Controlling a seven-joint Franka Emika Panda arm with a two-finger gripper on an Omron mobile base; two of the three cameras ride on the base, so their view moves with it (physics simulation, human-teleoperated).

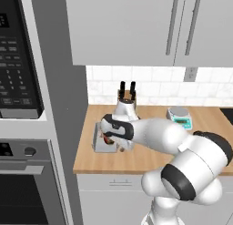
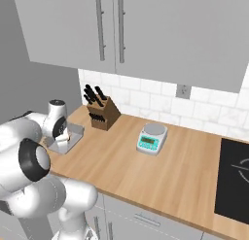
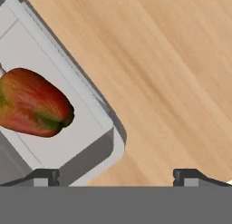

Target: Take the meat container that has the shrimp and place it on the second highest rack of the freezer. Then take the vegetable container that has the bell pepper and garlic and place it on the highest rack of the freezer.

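Dark, blunt fingers (image 3: 45, 177) stand wide apart and grip nothing; one tip hangs over the corner wall of the vegetable container (image 3: 86, 148), the other over bare kitchen counter. The container is a shallow grey tray of smooth plastic with rounded corners, and a glossy red bell pepper (image 3: 31, 104) streaked with green lies in it. It sits on pale, straight-grained wood near the kitchen counter's left end, close to a wooden knife block (image 2: 103, 113) with black handles. Further right stands a teal-faced kitchen scale (image 2: 151, 138); its display is too small to read.
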